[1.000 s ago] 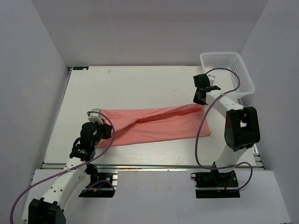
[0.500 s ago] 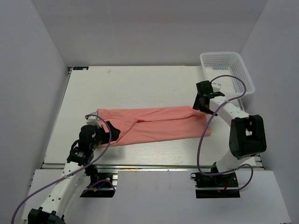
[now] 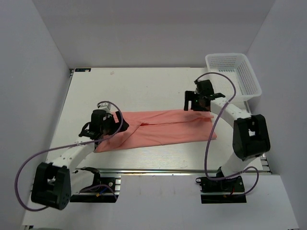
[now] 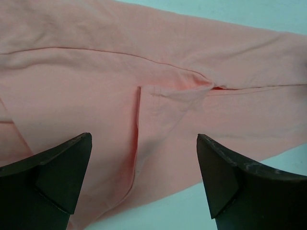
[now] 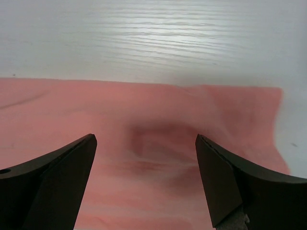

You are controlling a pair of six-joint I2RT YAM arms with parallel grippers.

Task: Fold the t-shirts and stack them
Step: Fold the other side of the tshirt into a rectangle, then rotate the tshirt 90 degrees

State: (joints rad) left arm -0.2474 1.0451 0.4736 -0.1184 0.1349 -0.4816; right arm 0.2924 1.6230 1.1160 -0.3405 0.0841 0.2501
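Note:
One salmon-pink t-shirt (image 3: 163, 128) lies flat on the white table (image 3: 134, 88), folded lengthwise into a long band running left to right. My left gripper (image 3: 118, 125) hovers over the band's left end, open, nothing between its fingers. In the left wrist view the t-shirt (image 4: 144, 72) fills the frame, with a seam and a fold edge between the wide-apart dark fingers (image 4: 62, 177). My right gripper (image 3: 191, 103) stands open over the band's far edge near its right end. The right wrist view shows the t-shirt (image 5: 144, 120) wrinkled under the open gripper (image 5: 144, 182).
A white plastic mesh basket (image 3: 233, 72) sits at the table's back right corner, just behind the right arm. Grey walls close in the table on three sides. A purple cable loops off each arm.
Both grippers have opened and let go of the t-shirt, which now lies flatter. The left gripper moved up and right onto the left end; the right gripper moved left along the far edge.

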